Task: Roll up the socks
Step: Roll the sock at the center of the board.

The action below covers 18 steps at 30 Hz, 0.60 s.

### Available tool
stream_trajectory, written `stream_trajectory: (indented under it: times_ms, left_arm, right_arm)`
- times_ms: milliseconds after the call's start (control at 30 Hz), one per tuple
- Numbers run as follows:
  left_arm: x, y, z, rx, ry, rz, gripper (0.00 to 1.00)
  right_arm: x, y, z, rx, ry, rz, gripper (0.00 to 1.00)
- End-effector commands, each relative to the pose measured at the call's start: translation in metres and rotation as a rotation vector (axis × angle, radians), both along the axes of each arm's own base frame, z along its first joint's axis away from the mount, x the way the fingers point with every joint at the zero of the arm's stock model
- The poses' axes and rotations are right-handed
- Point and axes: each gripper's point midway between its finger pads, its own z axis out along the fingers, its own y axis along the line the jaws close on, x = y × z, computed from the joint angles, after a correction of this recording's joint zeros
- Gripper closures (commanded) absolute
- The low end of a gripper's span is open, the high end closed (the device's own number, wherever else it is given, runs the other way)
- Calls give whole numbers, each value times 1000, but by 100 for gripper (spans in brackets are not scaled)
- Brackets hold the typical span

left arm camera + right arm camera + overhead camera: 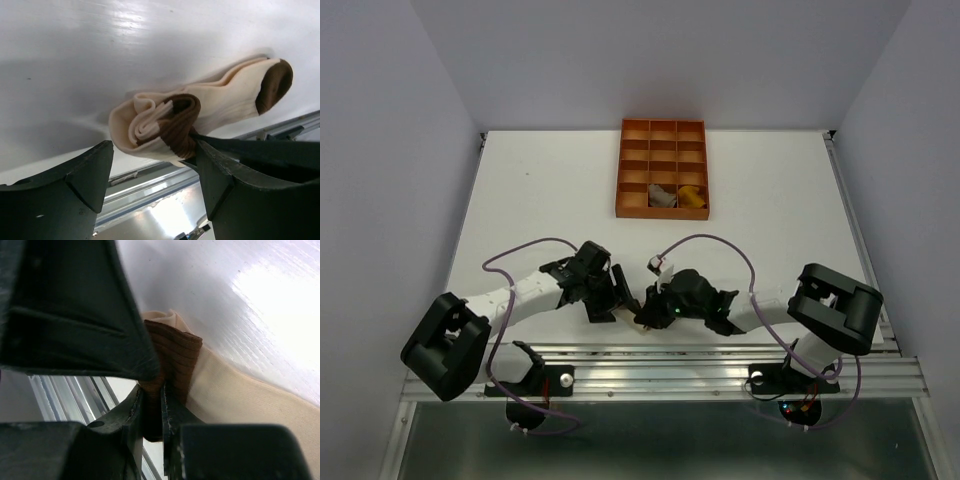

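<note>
The cream sock with brown bands lies at the table's front edge, its near end coiled into a partial roll. In the top view only a scrap of the cream sock shows between the two grippers. My left gripper is open, its fingers either side of the roll and just below it; it shows in the top view. My right gripper is shut on the sock's brown band; it shows in the top view. The mustard-yellow sock and the taupe sock lie in the tray.
The orange gridded tray stands at the back middle of the white table. A metal rail runs along the front edge, right under the grippers. Both arms meet at the front middle, cables looping above them.
</note>
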Motion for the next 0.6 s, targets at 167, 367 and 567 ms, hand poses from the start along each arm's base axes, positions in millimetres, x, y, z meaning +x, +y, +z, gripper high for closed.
stream_trajectory:
  times_ms: [167, 367, 567]
  left_arm:
    - [17, -11, 2, 2, -22, 19, 32]
    - [10, -14, -4, -6, -5, -27, 90]
    - [9, -12, 0, -13, -26, -28, 100]
  right_arm:
    - [-27, -2, -32, -165, -78, 106, 99]
    - [-10, -4, -34, -218, -97, 15, 98]
    - [-8, 1, -23, -212, -97, 17, 75]
